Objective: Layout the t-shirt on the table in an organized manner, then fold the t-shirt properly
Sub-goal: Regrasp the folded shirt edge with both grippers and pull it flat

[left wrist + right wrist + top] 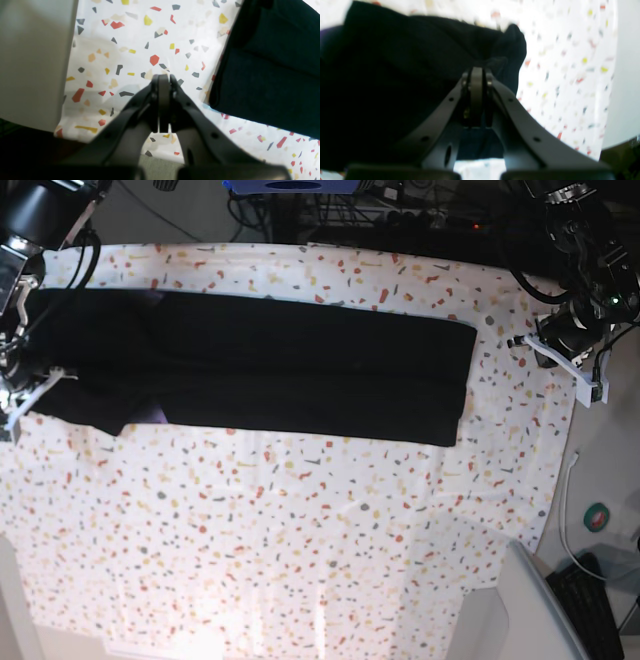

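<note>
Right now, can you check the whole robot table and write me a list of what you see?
Surface: the table has a white cover with coloured flecks.
Job's things: the t-shirt is black and lies in a long folded band across the far part.
Clutter: nothing seen on the cover.
Grippers: the left gripper is shut on nothing, beside the shirt's end. The right gripper is shut on a bunched edge of the shirt.
Cables: a white cable lies past the table edge; dark cables run behind.
Surroundings: a roll of tape and a keyboard.
</note>
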